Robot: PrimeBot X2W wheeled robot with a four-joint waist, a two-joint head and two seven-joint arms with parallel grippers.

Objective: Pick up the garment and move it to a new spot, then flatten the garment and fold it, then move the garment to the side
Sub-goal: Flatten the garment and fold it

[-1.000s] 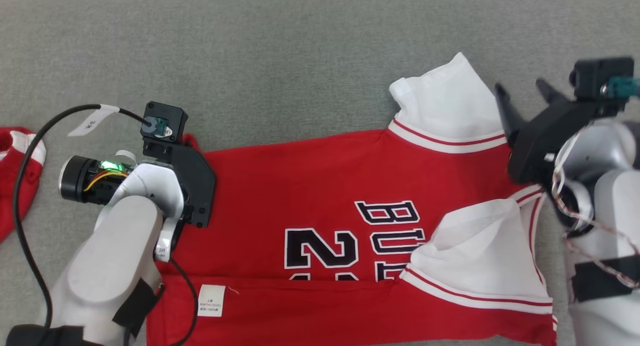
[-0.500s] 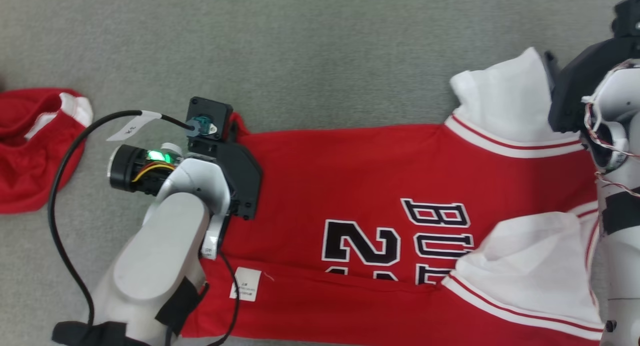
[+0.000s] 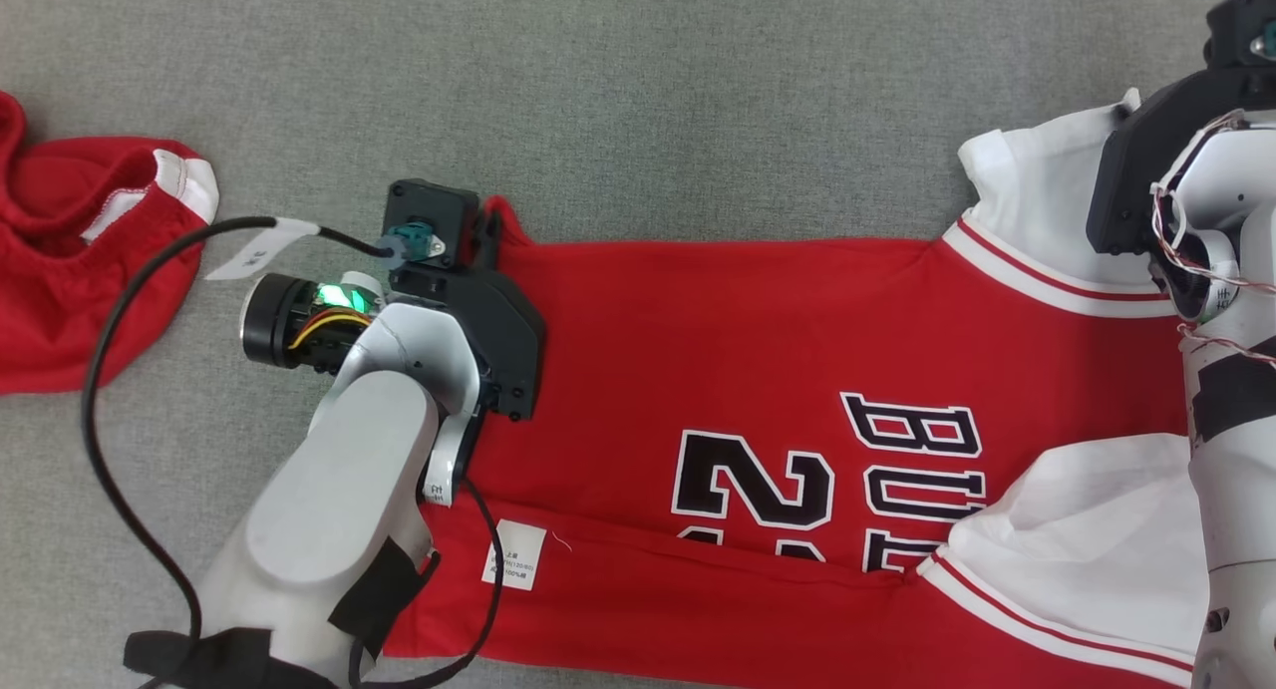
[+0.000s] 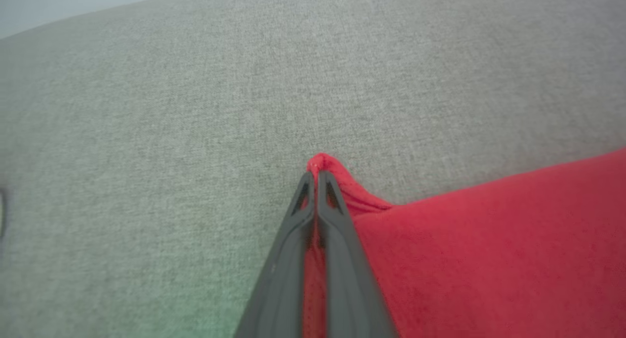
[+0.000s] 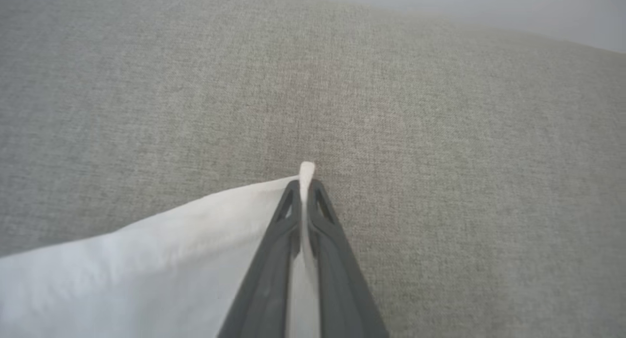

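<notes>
Left of jersey [image 3: 758,350], another red cloth [image 3: 70,270]

So the garment [image 3: 758,370] lies spread out on the fabric surface [image 3: 648,101], running left to right in the head view, hem end on the left, sleeves on the right. The far sleeve [image 3: 1037,190] sticks out past the far edge, and the near sleeve [image 3: 1087,539] lies partly over the chest. A strip along the near edge is folded up onto the body, with the care label [image 3: 513,554] near its left end. The left gripper [image 4: 315,176] sits at the far left corner, cloth pinched between its fingers. The right gripper [image 5: 305,184] is at the tip of the far sleeve, same deal. A second garment [image 3: 60,270] lies well off to the left, and the cable [image 3: 100,390] loops out to the left of the left arm.
</notes>
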